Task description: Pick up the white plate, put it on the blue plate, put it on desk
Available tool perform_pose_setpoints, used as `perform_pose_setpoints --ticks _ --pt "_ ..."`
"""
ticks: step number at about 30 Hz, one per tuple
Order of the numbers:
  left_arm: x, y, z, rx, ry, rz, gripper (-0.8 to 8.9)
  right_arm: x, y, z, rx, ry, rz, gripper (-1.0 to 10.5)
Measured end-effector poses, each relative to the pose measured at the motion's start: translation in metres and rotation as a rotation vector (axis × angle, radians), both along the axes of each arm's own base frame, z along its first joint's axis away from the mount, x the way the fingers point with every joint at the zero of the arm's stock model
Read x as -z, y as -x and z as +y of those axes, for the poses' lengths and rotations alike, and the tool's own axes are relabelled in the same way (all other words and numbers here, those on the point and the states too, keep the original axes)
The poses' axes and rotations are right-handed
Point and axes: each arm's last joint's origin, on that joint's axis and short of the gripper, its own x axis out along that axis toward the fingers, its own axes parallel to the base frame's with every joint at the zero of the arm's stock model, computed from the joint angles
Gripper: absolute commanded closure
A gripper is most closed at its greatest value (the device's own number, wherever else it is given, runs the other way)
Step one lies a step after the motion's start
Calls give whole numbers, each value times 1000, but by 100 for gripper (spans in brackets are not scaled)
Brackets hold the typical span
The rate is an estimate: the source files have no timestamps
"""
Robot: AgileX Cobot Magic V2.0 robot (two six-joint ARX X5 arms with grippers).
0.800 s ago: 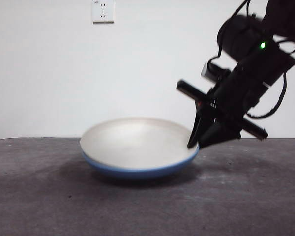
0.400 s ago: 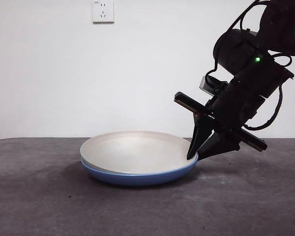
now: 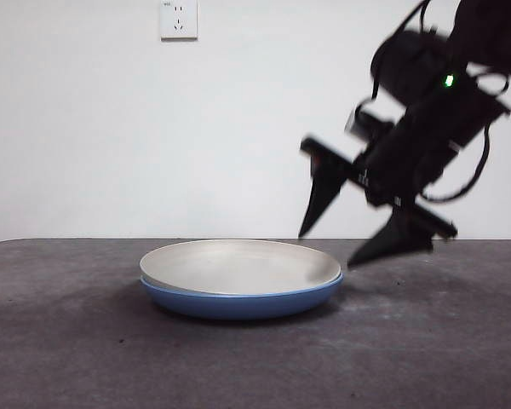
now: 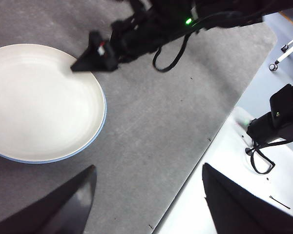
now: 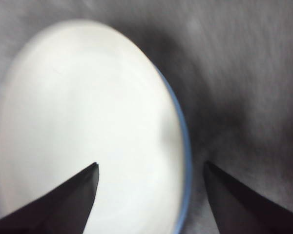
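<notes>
The white plate [image 3: 238, 264] lies nested flat in the blue plate [image 3: 238, 305] on the desk [image 3: 426, 341]. Just above the plates' right rim, my right gripper [image 3: 328, 247] hangs open, one jaw over the plate and one outside the rim, touching nothing. Its wrist view shows the white plate [image 5: 88, 122] and the blue plate's edge [image 5: 183, 141] between the spread jaws of the right gripper [image 5: 150, 165]. My left gripper [image 4: 149, 168] is open and empty, high over the desk and well away from the white plate [image 4: 39, 102].
A wall socket [image 3: 178, 19] sits on the white wall behind. In the left wrist view the desk edge [image 4: 210, 141] runs diagonally, with a white surface and black stand parts [image 4: 278, 117] beyond it.
The right gripper has opened and let go of the plate's right rim. The white plate, tilted before, now rests level in the blue plate.
</notes>
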Motion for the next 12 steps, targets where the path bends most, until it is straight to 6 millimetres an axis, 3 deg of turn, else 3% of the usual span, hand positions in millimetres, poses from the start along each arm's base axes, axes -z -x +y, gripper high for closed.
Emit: perform_pose_setpoints --ticks 6,12 --pt "0 0 0 0 0 0 471 -44 20 -9 -24 -15 -94 605" --pt "0 0 0 0 0 0 471 -86 57 -26 -102 15 -174 606"
